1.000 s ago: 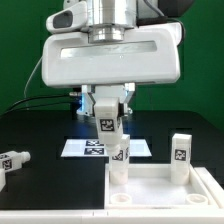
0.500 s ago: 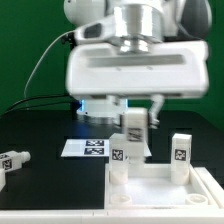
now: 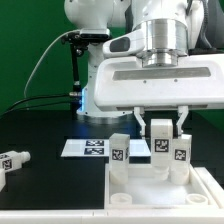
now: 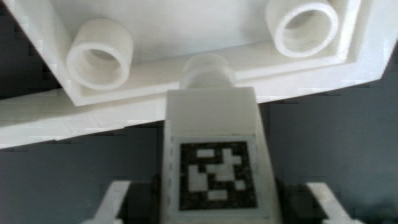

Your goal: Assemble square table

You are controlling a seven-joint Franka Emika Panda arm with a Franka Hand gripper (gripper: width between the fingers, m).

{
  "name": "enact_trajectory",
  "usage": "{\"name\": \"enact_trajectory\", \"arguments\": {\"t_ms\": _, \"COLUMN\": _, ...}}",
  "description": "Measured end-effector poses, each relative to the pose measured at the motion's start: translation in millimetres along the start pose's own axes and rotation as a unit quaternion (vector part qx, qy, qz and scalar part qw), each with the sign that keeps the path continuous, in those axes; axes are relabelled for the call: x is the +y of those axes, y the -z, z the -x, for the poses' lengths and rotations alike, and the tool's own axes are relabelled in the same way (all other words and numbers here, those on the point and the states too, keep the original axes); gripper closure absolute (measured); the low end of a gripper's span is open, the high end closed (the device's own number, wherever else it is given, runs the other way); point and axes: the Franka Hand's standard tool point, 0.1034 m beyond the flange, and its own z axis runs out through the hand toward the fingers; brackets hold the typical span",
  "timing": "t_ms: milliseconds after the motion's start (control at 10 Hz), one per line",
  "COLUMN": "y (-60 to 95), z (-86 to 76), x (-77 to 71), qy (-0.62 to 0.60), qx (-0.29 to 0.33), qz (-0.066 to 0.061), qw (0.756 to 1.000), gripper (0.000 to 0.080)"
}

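Note:
My gripper (image 3: pixel 160 134) is shut on a white leg (image 3: pixel 159 147) with a black-and-white tag, held upright just above the far rim of the white square table top (image 3: pixel 150 196). On that far edge stand two other tagged legs, one (image 3: pixel 118 152) toward the exterior view's left of the held leg and one (image 3: pixel 181 152) toward its right. In the wrist view the held leg (image 4: pixel 217 130) runs out from between the gripper (image 4: pixel 217 206) fingers toward the table top (image 4: pixel 178 25), where two round sockets show. A fourth leg (image 3: pixel 10 163) lies loose on the black table at the exterior view's far left.
The marker board (image 3: pixel 88 148) lies flat on the black table behind the table top. The arm's white base (image 3: pixel 100 60) and a cable stand at the back before a green wall.
The gripper has carried the leg toward the exterior view's right and slightly lower, from above the left standing leg to the gap between the two standing legs.

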Motion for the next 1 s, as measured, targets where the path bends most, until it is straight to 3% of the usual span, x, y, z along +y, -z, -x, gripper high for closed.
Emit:
{"name": "enact_trajectory", "arguments": {"t_ms": 300, "y": -8.0, "z": 19.1, "x": -44.2, "qy": 0.029, "qx": 0.009, "qz": -0.012, "qw": 0.999, "gripper": 0.0515}}
{"name": "enact_trajectory", "arguments": {"t_ms": 400, "y": -12.5, "z": 23.6, "x": -50.6, "qy": 0.036, "qx": 0.009, "qz": -0.012, "qw": 0.999, "gripper": 0.0515}}
{"name": "enact_trajectory", "arguments": {"t_ms": 600, "y": -21.0, "z": 26.4, "x": -51.4, "qy": 0.041, "qx": 0.008, "qz": -0.01, "qw": 0.999, "gripper": 0.0515}}
{"name": "enact_trajectory", "arguments": {"t_ms": 1000, "y": -26.5, "z": 16.9, "x": -54.9, "qy": 0.043, "qx": 0.021, "qz": -0.01, "qw": 0.999, "gripper": 0.0515}}
